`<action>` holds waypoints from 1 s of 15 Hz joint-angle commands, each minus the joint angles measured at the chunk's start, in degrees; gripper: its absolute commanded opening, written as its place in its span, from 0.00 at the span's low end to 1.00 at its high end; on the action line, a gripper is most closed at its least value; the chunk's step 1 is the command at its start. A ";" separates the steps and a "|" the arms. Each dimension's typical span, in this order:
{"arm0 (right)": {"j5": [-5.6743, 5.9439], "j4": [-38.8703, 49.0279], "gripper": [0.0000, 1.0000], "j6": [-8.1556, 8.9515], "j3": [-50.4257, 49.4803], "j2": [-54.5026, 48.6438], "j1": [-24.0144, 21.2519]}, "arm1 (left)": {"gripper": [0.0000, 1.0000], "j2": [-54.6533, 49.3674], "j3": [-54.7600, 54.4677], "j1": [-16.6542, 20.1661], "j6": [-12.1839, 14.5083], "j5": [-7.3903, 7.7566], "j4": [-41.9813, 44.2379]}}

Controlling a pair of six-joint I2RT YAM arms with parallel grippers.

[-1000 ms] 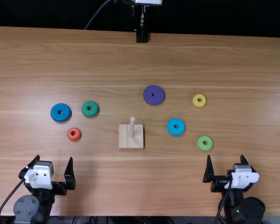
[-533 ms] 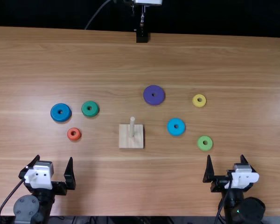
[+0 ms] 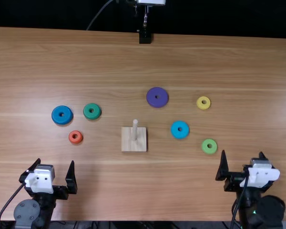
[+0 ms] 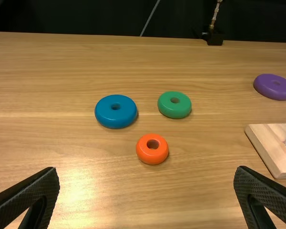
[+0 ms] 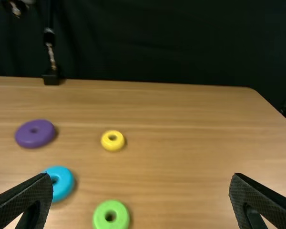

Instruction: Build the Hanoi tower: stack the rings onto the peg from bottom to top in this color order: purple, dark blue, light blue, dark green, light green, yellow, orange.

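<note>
I hold my left fingers [image 3: 55, 162] spread wide, tips well apart, with nothing between them. My right fingers [image 3: 243, 152] stand just as wide and grip nothing either.

Nearest my left tips lies the orange ring [image 4: 144, 155], ahead of the inner finger. Beyond it, more directly ahead of my left gap, is the dark blue ring [image 4: 107, 114]. The dark green ring [image 4: 169, 107] sits near the dark blue one, ahead of my left fingers and toward my right arm.

The wooden base [image 3: 127, 143] lies between my two pairs of fingers and ahead of them, its peg [image 3: 135, 129] upright and bare. Past it, slightly toward my right arm, is the purple ring [image 3: 152, 101].

From my right fingers, the light green ring [image 3: 205, 147] is nearest, ahead and toward my left arm. The yellow ring [image 3: 199, 102] lies well beyond it. The light blue ring [image 3: 175, 133] is between the light green ring and the base, a little farther out; my right wrist view has a fingertip over part of it, but it seems to lie flat.
</note>
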 commanded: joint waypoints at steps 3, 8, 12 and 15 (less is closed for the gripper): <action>2.06 -0.08 1.00 0.62 14.73 16.67 3.32 | 1.00 -0.69 -5.96 0.15 0.28 0.68 -4.48; 1.75 -0.08 1.00 0.31 32.22 40.75 11.05 | 1.00 -0.69 -5.96 0.15 0.28 0.68 -4.48; 1.85 -1.77 1.00 0.20 44.70 60.53 18.17 | 1.00 -0.69 -5.96 0.15 0.28 0.68 -4.48; 1.33 -14.32 1.00 0.62 56.30 73.18 18.08 | 1.00 -0.69 -5.96 0.15 0.28 0.68 -4.48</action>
